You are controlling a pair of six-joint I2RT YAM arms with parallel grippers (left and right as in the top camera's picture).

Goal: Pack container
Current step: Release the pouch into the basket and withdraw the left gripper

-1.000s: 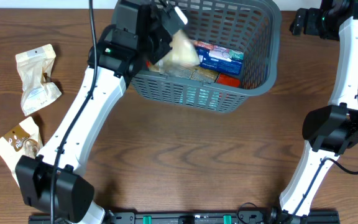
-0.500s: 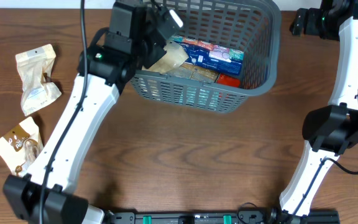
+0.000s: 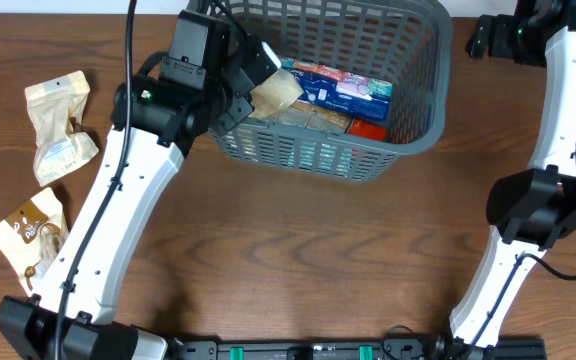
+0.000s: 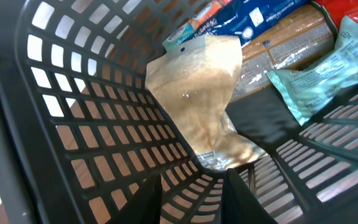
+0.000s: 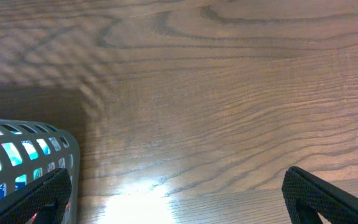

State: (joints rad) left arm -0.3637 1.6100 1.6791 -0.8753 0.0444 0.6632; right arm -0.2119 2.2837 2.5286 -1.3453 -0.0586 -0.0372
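Wood table (image 3: 298,260) is carrying the container (image 3: 318,152) at its far middle. Left gripper (image 4: 194,202) is hanging at its left rim, fingers nearly closed, with a tan packet (image 4: 204,106) leaning on the lattice inside. Right gripper (image 5: 179,196) is gaping wide nearby.

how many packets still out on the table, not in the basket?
2, both left of the basket: a cream packet farther from the arm bases, a brown-and-white packet nearer them. The cream one is crumpled and could be two overlapping.

Left arm (image 3: 118,215) and right arm (image 3: 568,90): white tubular links, black joint housings (image 3: 538,205), black cable (image 3: 131,40), green indicator light (image 3: 148,95). Left gripper (image 4: 194,199) and right gripper (image 5: 179,196): black fingers.
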